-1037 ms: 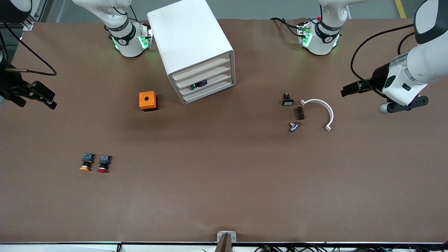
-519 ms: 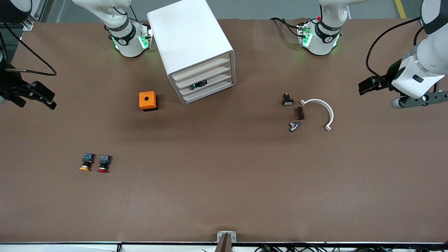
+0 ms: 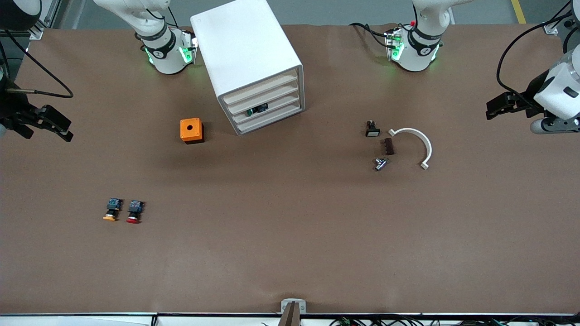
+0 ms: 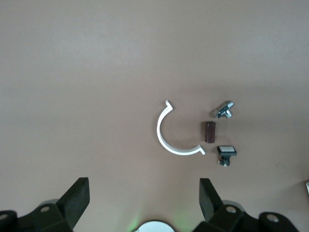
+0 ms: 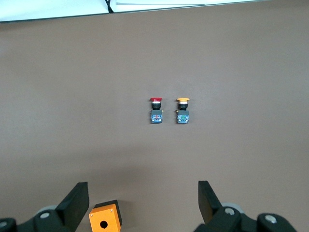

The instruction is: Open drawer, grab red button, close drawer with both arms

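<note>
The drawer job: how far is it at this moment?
Done: nothing visible. The drawer is shut; the red button lies on the table beside the orange-capped button. In hand: nothing; left gripper and right gripper hang open and empty. Left: open, grab, close.

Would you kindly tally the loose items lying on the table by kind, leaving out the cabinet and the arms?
Round-capped push buttons: 2 (red button, orange-capped button)
Orange box: 1
White curved clip: 1
White-faced switch: 1
Brown block: 1
Metal fitting: 1
Total: 7
</note>
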{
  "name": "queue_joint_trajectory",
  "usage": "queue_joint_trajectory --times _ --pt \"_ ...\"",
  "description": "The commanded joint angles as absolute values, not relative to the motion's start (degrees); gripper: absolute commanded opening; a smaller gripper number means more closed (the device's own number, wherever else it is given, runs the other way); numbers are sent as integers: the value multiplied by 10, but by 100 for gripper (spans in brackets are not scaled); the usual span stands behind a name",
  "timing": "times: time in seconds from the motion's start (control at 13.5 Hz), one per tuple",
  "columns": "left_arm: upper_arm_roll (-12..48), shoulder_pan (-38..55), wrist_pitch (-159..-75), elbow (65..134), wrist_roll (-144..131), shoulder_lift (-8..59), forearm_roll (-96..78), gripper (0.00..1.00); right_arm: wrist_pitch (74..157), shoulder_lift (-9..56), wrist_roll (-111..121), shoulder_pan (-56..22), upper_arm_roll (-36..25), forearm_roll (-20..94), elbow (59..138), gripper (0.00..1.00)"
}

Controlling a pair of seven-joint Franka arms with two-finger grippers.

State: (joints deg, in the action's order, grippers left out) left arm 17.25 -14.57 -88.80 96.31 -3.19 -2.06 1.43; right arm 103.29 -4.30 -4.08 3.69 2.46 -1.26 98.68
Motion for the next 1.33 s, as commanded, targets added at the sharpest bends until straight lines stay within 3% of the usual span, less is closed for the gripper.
queue_joint_trajectory --times 0.0,0.59,1.26 --pt "175 -142 -923 978 -21 -38 13 100 1034 -47 -38 40 29 -22 988 100" --pt "28 21 -938 957 -19 -16 16 100 1034 -47 -38 40 29 -22 988 100" --pt "21 21 -933 936 -24 -17 14 100 1033 -47 -38 40 29 -22 988 100"
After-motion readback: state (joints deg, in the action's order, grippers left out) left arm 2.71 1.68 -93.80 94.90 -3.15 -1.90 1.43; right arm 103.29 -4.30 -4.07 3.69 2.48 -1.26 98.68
